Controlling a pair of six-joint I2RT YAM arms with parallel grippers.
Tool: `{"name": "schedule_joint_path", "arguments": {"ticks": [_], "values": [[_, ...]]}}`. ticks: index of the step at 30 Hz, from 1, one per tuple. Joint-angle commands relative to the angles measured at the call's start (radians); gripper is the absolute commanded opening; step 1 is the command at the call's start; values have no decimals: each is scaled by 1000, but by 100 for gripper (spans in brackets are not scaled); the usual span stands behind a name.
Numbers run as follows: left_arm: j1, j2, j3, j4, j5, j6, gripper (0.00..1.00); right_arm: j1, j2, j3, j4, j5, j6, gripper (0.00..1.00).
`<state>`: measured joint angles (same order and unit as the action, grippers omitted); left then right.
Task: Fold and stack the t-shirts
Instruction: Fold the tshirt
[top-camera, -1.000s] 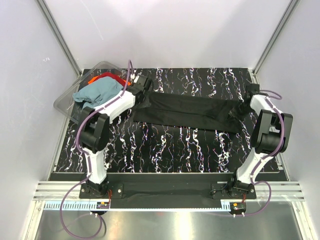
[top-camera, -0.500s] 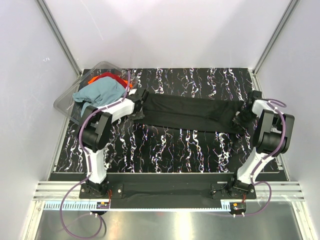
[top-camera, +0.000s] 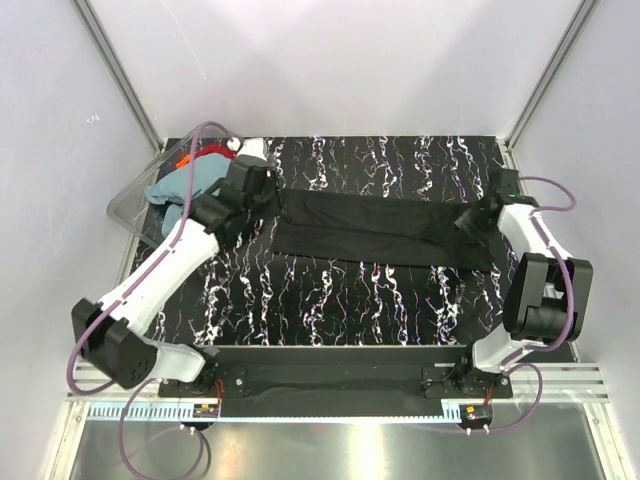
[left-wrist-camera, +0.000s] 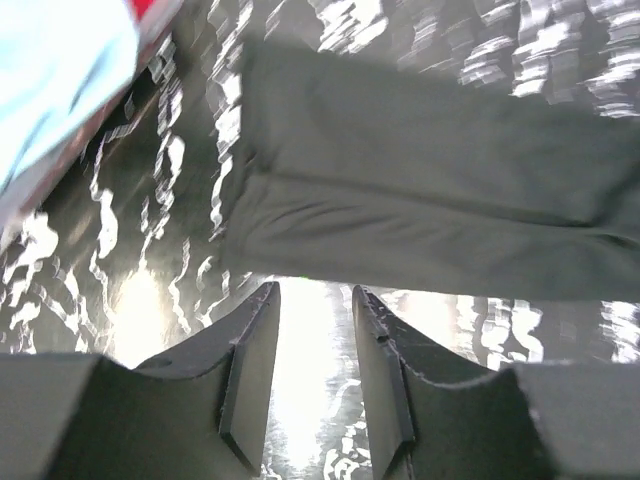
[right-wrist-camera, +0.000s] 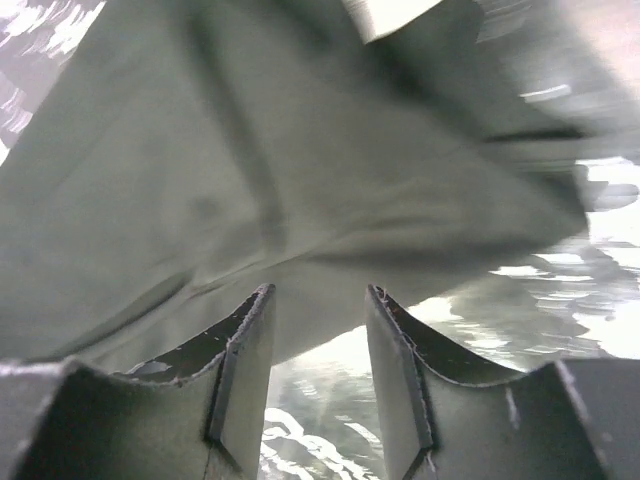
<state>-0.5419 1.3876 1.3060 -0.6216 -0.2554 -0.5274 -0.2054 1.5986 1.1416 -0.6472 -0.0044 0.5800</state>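
I am hovering the left pincer (left-wrist-camera: 315, 295) and right pincer (right-wrist-camera: 320, 295), both spread and empty, with the black t-shirt (top-camera: 380, 228) lying just beyond each pincer's tips.

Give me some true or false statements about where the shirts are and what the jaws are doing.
1. The black shirt lies on the table as a long strip. True.
2. The left jaws are shut on it. False: they are open and empty.
3. The teal shirt sits in the clear tub. True.
4. The red-orange shirt lies on the black shirt. False: it is in the tub.
5. The right jaws are open. True.
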Motion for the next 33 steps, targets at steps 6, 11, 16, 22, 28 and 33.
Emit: {"name": "schedule_joint_path", "arguments": {"ticks": [6,11,16,22,28,33], "values": [[5,-74,-85,13,242,179,44,126,7,-85,213,-19,147,55],[7,-127,-122,14,283,221,50,126,55,-98,237,-2,142,55],[8,-122,-126,19,266,233,51,127,106,-103,297,-69,167,53],[29,-121,-131,22,258,233,51,129,155,-94,342,-69,162,53],[54,-110,-137,23,275,227,50,132,204,-88,393,-118,181,50],[53,-113,-149,23,258,224,50,133,190,-91,400,-120,178,45]]}}
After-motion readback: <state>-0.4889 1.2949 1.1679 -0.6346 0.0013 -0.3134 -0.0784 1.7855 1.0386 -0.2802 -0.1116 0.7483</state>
